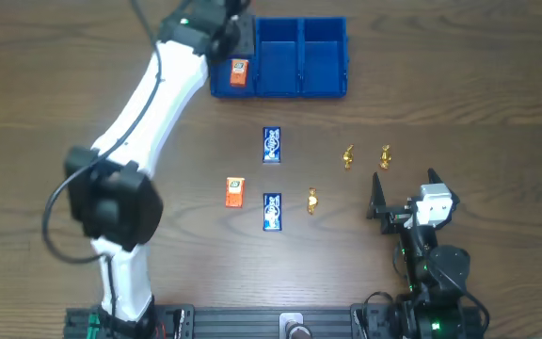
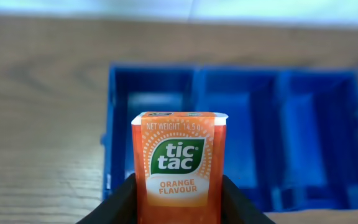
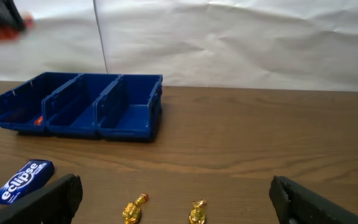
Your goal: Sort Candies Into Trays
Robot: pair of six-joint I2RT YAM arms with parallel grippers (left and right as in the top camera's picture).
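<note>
Clock bearings are taken on the top view, dial centred on the table (image 1: 459, 113).

1. Blue tray (image 1: 301, 89): three compartments side by side, at 12 o'clock by the far edge.
2. Left gripper (image 2: 179, 202): I log it just short of 12 o'clock, at the tray's left end. Its fingers are closed flat against both sides of item 3.
3. Held orange box (image 2: 179, 165): upright in the left gripper, label facing the wrist camera. I see the tray's left compartment right behind it. It is not inside the compartment but raised over it.
4. Loose orange box (image 1: 235, 192): flat on the wood at 8 o'clock, near centre.
5. Upper blue pack (image 1: 272, 145): just off centre toward 12 o'clock, lying lengthwise.
6. Lower blue pack (image 1: 272, 212): at 6 o'clock, in line with item 5 and just beside item 4.
7. First gold candy (image 1: 348, 156): at 3 o'clock.
8. Second gold candy (image 1: 385, 156): also at 3 o'clock, farther out, near item 7.
9. Third gold candy (image 1: 312, 200): at 4 o'clock, near item 6.
10. Right gripper (image 1: 405, 188): at 5 o'clock from item 8. I read its fingers as spread wide with nothing between them.
</note>
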